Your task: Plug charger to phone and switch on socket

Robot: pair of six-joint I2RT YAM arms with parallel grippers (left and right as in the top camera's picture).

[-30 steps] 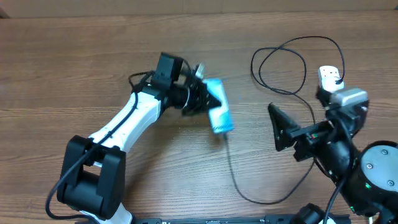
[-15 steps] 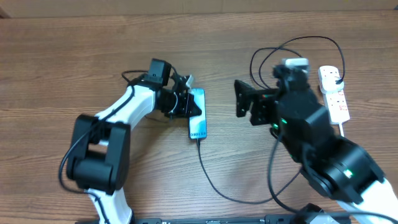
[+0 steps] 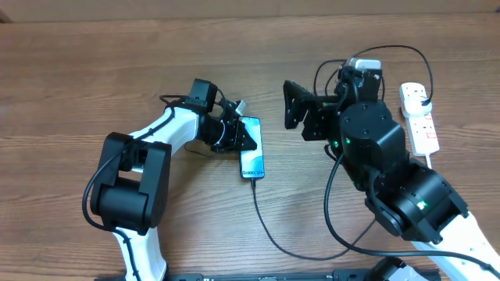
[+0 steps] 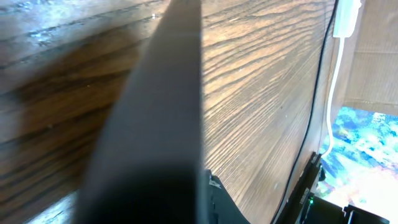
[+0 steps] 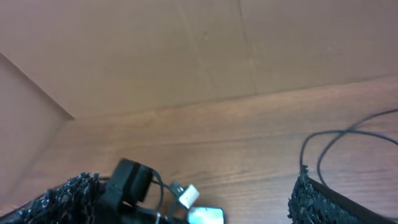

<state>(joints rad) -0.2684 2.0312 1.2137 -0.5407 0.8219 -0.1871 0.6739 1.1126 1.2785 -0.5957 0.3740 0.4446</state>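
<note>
Pinching the phone (image 3: pixel 251 151), left hand (image 3: pixel 237 134); right hand (image 3: pixel 290 108) spread, its arm (image 3: pixel 375 148) over charger (image 3: pixel 256 199) loops, socket (image 3: pixel 419 117) beyond.

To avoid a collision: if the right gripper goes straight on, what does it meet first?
The right gripper points left over the table. First in line is likely the phone, with the left gripper at it, though height is unclear.

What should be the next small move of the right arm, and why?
Probably swing the open, empty right hand toward the phone at the left gripper. The thin black cable appears already to meet the lower end of the slim cyan-screened phone, and closing the right hand there seems to be what comes next.
</note>
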